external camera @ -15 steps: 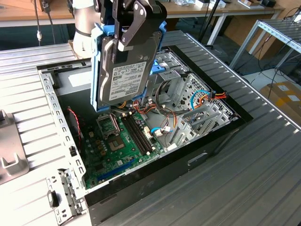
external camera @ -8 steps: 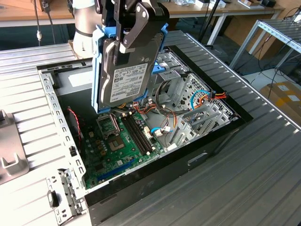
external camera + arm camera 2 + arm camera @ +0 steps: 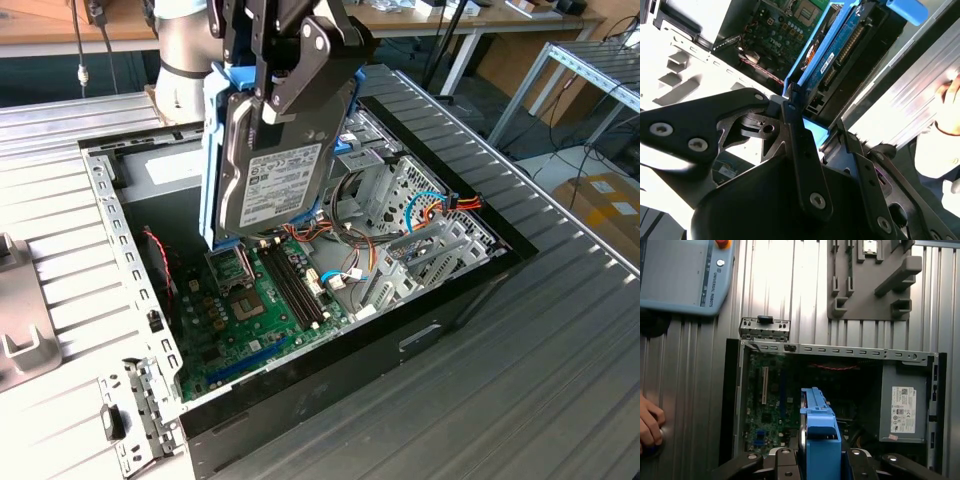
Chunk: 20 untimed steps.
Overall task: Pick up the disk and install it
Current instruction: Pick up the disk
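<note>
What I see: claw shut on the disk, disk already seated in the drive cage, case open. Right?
No. The claw is shut on the disk and the case is open, but the disk isn't seated: the exterior view shows it held on edge in the air above the motherboard.

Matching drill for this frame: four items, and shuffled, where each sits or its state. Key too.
1 disk
2 motherboard
3 power supply
4 teach pendant

A on the ribbed table, outside the case
B gripped in the pincer, on edge over the case
C green, flat on the case floor
D grey box with white label in a case corner

Pairs: 1-B, 2-C, 3-D, 4-A
</note>
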### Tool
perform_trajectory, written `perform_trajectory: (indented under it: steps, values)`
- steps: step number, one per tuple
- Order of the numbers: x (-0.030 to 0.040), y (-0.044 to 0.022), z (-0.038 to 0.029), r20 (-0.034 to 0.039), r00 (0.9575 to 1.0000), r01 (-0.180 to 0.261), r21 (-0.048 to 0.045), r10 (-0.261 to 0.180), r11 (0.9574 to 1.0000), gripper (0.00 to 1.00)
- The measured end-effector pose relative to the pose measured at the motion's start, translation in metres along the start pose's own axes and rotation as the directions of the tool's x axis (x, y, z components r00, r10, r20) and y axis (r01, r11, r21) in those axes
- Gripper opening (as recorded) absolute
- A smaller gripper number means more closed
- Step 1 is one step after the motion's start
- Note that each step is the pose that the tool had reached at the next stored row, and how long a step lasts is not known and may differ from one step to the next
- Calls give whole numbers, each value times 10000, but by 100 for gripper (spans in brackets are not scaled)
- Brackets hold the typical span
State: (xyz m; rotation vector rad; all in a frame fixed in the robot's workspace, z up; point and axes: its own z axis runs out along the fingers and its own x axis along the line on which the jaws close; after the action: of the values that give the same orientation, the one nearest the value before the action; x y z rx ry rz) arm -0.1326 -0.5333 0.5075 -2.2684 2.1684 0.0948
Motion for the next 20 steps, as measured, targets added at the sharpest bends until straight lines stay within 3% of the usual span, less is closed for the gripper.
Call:
perform_trajectory:
  steps: [20]
  values:
    - [238, 11, -9, 22, 10000, 1, 2, -1, 10000, 37]
